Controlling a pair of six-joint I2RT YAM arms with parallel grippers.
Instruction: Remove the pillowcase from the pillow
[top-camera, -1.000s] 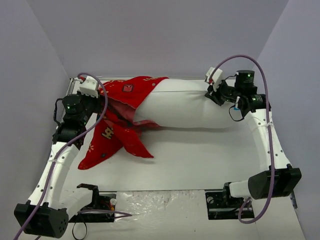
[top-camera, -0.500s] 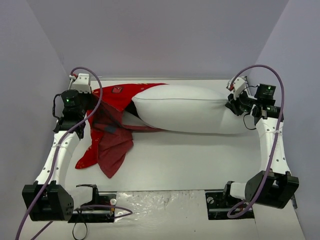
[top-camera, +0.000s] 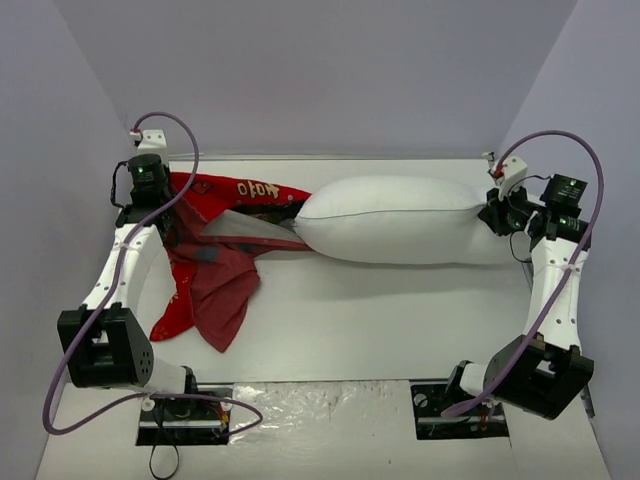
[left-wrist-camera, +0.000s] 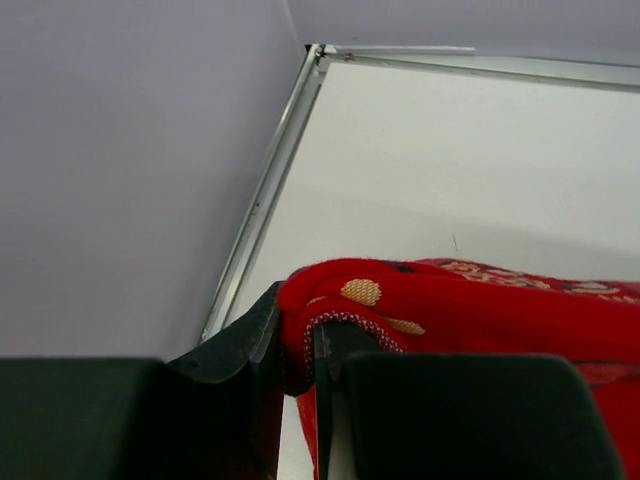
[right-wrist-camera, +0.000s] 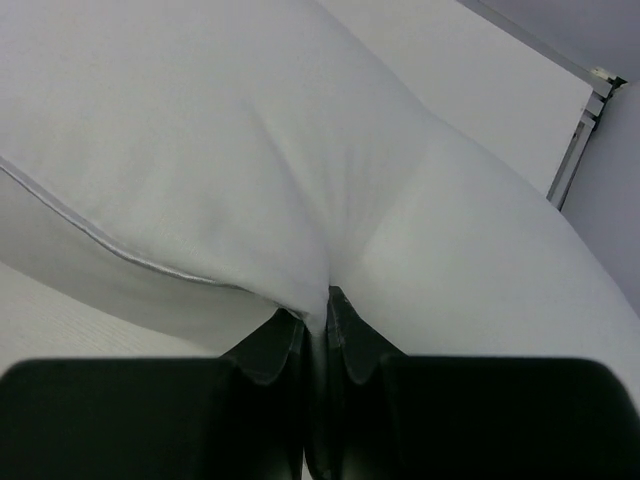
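Observation:
The red pillowcase (top-camera: 215, 270) hangs bunched at the far left, one strip still reaching to the pillow's left end. My left gripper (top-camera: 150, 190) is shut on its red hem (left-wrist-camera: 345, 300) near the table's far left corner. The plain white pillow (top-camera: 390, 220) lies across the back of the table, almost all bare. My right gripper (top-camera: 497, 212) is shut on a pinch of the pillow's right end (right-wrist-camera: 317, 300). The pillow's tag is not visible.
The white table (top-camera: 380, 320) is walled by grey panels on three sides. A metal edge rail (left-wrist-camera: 265, 190) runs along the left wall. Both arm bases sit on black plates (top-camera: 320, 410) at the near edge.
My left gripper has pulled the pillowcase back and left, my right gripper has pulled the pillow right. The cover has slid off nearly the whole pillow and now droops at the left.

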